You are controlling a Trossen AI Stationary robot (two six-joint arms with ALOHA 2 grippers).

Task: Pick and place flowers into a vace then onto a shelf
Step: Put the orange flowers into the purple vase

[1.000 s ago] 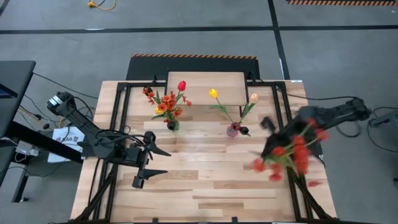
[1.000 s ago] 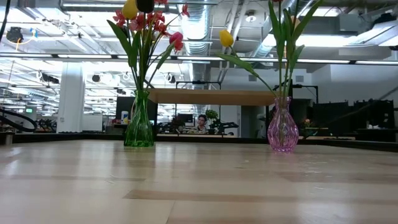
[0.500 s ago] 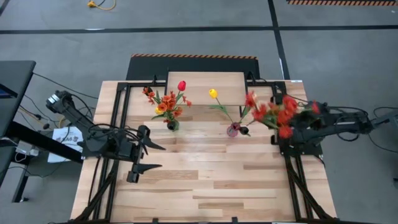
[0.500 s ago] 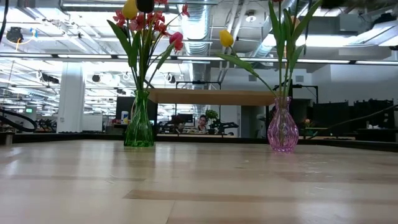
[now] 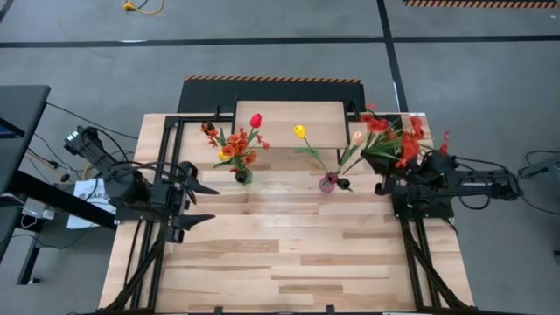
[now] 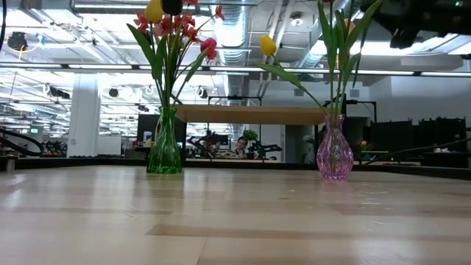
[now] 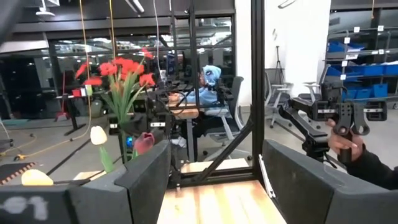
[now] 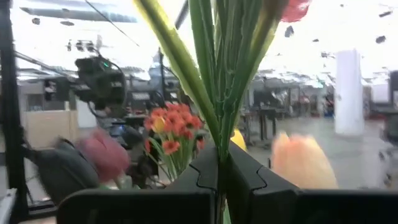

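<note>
The right hand (image 5: 395,168) has swung its spray of small red-orange blossoms on green stems (image 5: 392,138) from the tabletop's near right toward the pink glass vase (image 5: 328,182).
It is clamped tight on the stems, just right of that vase; the left hand (image 5: 194,203) hangs spread and empty over the light wood slatted tabletop (image 5: 289,254).

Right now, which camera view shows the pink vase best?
The low view: the pink vase stands there in full profile, stems rising from it. The high view shows only its mouth from above. The left wrist and right wrist views do not show it clearly.
</note>
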